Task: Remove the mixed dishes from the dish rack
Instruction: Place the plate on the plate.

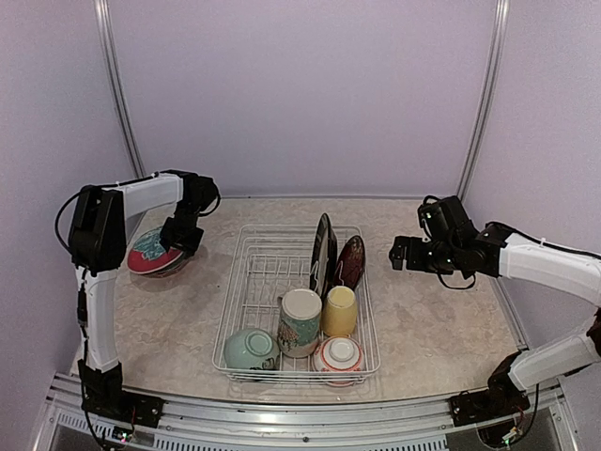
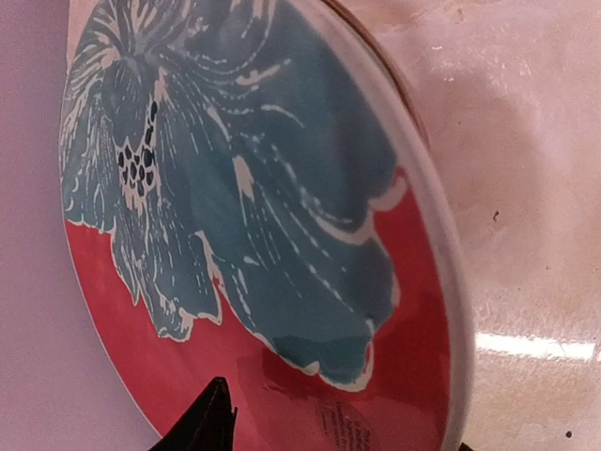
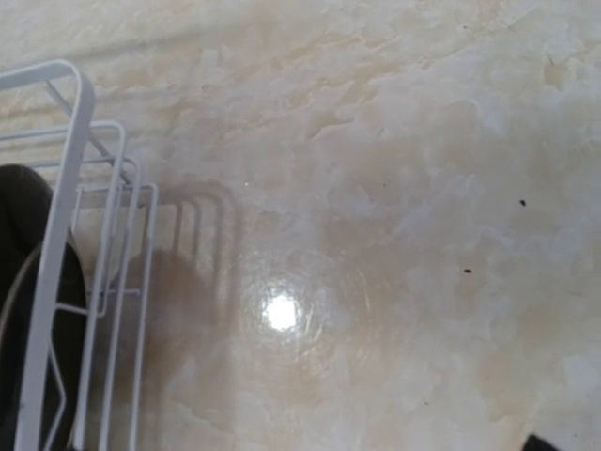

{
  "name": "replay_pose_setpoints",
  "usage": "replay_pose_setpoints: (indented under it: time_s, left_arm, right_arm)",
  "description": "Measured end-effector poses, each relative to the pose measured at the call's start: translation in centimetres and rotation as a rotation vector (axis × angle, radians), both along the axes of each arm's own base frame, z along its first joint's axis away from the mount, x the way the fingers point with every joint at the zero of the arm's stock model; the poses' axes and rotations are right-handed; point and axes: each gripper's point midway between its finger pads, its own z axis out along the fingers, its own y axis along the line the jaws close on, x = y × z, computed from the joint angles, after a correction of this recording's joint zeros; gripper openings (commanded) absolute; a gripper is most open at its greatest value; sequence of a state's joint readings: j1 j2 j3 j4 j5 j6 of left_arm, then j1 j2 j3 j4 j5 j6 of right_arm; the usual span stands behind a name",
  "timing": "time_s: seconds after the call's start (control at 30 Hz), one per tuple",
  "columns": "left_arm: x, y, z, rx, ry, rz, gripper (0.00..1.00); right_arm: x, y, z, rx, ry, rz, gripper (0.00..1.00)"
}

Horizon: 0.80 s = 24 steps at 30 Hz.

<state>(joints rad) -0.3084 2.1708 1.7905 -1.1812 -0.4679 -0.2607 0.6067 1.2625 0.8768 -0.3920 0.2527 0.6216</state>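
The white wire dish rack [image 1: 254,272] stands mid-table. In it are an upright dark-rimmed plate [image 1: 322,250], a dark red plate [image 1: 351,260], a tall white patterned mug [image 1: 300,321], a yellow cup [image 1: 339,311], a pale-green bowl [image 1: 250,349] and a red-and-white bowl [image 1: 338,354]. A red plate with a teal flower [image 1: 148,252] lies on the table left of the rack and fills the left wrist view [image 2: 263,207]. My left gripper [image 1: 180,235] is open just over that plate's right edge. My right gripper [image 1: 399,254] hovers open and empty right of the rack.
The red plate seems to rest on another dish, whose rim [image 1: 155,271] shows below it. The rack's wire corner [image 3: 66,235] and a dark plate edge [image 3: 23,282] show at the left of the right wrist view. Walls close in at left, back and right.
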Motion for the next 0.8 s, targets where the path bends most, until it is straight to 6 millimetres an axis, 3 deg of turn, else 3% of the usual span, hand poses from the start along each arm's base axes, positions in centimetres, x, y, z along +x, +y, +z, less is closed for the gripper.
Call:
replay_pose_setpoints:
  time_s: [0.37, 0.5, 0.8]
  left_arm:
    - [-0.5, -0.4, -0.5, -0.087, 0.029, 0.034, 0.7]
    - [-0.6, -0.9, 0.2, -0.135, 0.016, 0.045, 0.76]
    - [-0.4, -2.6, 6.1, -0.285, -0.138, 0.034, 0.9]
  right_arm:
    - [0.7, 0.5, 0.3, -0.006, 0.011, 0.001, 1.0]
    - [0.8, 0.6, 0.4, -0.008, 0.015, 0.002, 1.0]
    - [0.8, 0.7, 0.3, -0.008, 0.02, 0.003, 1.0]
